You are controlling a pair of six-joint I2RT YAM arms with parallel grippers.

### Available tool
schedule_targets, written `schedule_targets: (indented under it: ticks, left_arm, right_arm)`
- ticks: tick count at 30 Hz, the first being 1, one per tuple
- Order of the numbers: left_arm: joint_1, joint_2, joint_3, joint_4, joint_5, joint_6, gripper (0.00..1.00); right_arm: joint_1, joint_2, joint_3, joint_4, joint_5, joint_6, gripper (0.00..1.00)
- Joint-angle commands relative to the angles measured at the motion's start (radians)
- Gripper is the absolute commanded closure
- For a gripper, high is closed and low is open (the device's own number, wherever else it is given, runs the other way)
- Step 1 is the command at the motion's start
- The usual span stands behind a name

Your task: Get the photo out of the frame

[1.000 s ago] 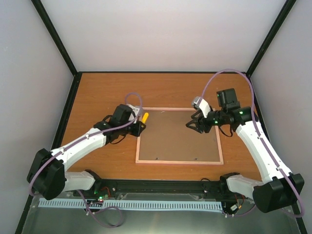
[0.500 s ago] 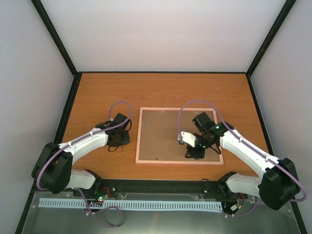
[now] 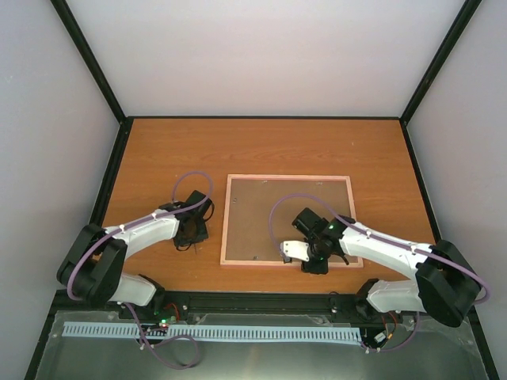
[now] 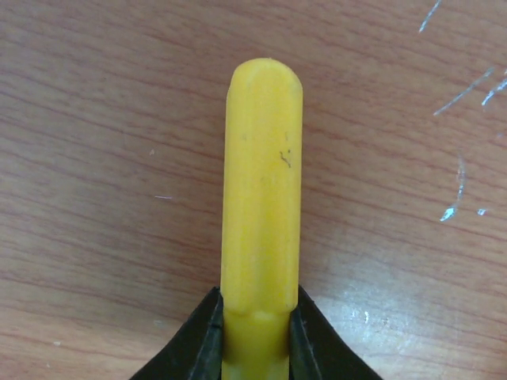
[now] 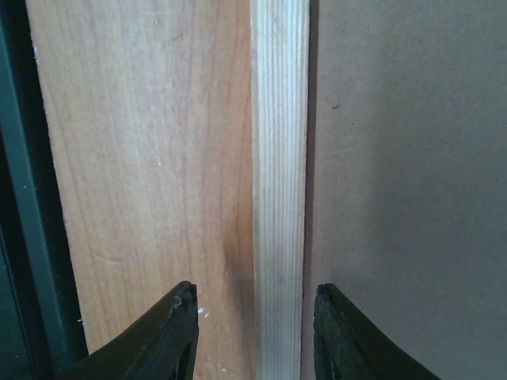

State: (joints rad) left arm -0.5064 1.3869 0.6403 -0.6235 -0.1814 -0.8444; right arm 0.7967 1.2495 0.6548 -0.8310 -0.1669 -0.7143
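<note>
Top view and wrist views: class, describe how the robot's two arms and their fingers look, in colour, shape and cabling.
Both the left arm and right arm have slim white links joined by chunky black joints. A thin purple cable loops along each. The fingers are black, tapering to rounded tips.

frame (image 3: 290, 178) on table (image 3: 261, 146); right end effector (image 3: 314, 266) over its near edge

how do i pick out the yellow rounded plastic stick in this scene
Start at the wooden table, then go left of the pink rectangular frame to the left gripper. The yellow rounded plastic stick is clamped in its black jaws, over bare wood. It is the only bright yellow thing there.
</note>
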Motion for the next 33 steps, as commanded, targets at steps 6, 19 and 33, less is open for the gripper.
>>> schedule_targets:
  ticks: [6, 19, 33]
  left_arm:
    - [0.008, 0.003, -0.006, -0.004, -0.008, -0.023, 0.59]
    - [-0.040, -0.135, 0.095, 0.132, 0.022, 0.190, 0.47]
    - [-0.415, -0.314, 0.039, 0.311, -0.025, 0.415, 0.21]
  right_arm:
    - [0.036, 0.020, -0.016, 0.078, 0.065, 0.016, 0.62]
    - [0.050, 0.045, -0.024, 0.079, 0.091, 0.016, 0.67]
    - [0.053, 0.023, 0.061, -0.009, 0.089, 0.049, 0.97]
